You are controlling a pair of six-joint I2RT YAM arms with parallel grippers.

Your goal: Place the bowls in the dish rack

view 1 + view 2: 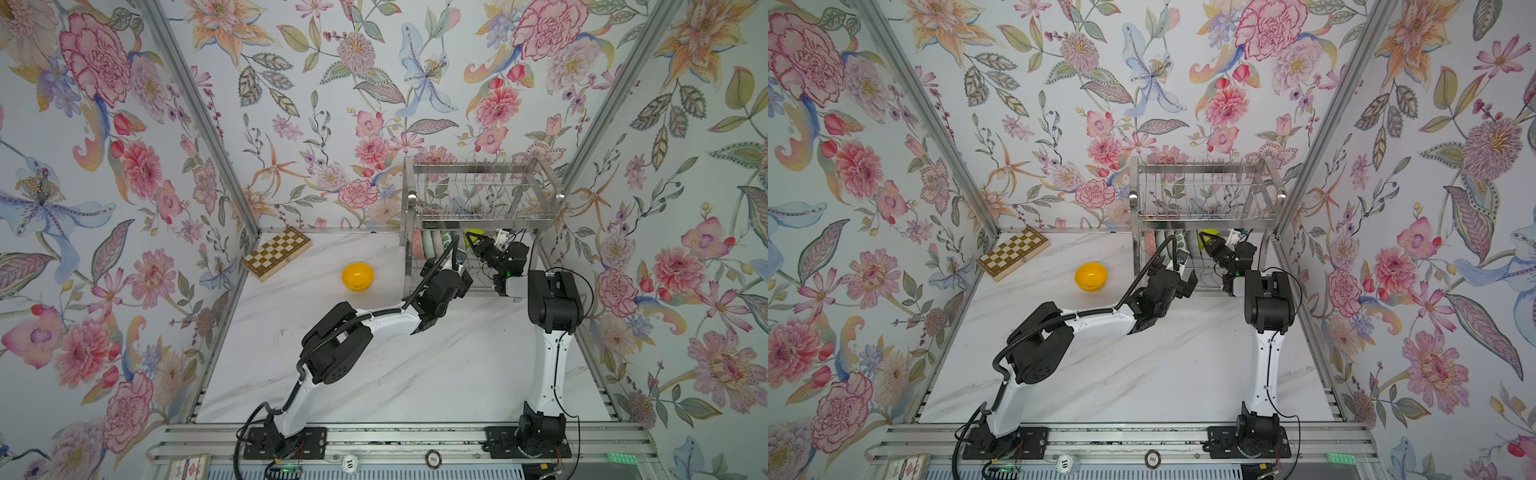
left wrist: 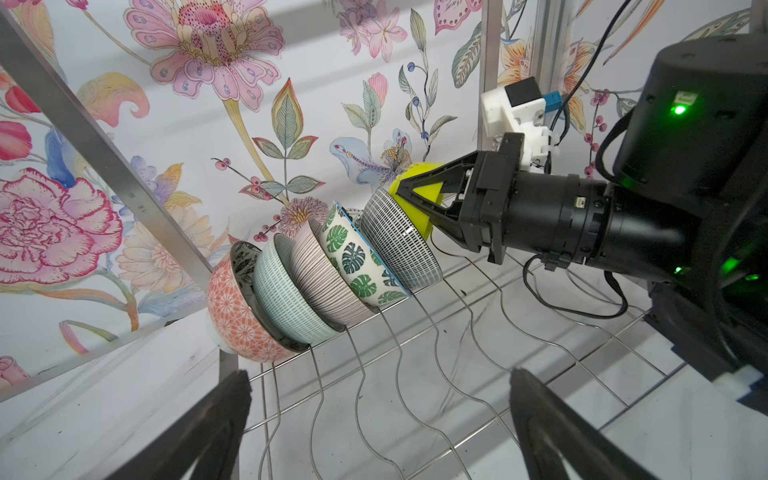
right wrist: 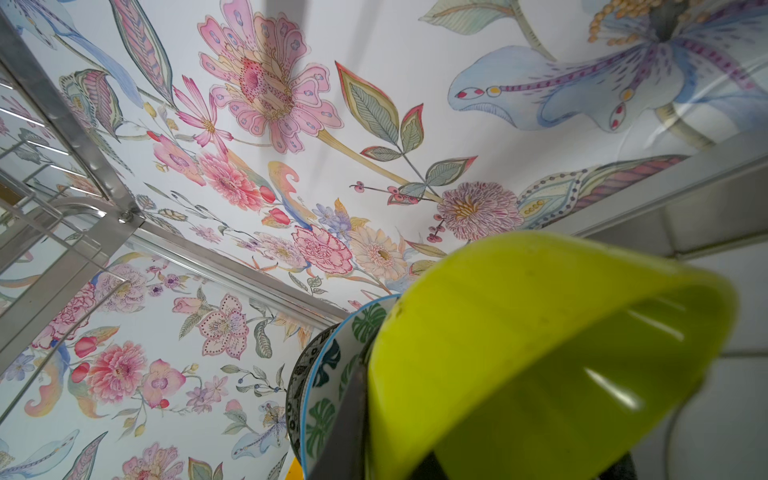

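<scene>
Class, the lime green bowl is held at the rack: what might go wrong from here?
The right end effector grips the lime green bowl by its rim only; released badly, it may slip off the dish rack wires. Pushing it against the black-and-white bowl might topple the leaning row.

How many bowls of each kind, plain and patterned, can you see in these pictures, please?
Plain bowls: 2, the lime green bowl in the right claw and the orange-yellow bowl on the table.
Patterned bowls: 5 in the dish rack: coral bowl, mint bowl, striped bowl, leafy bowl, black-and-white bowl.
Total: 7 bowls.
</scene>
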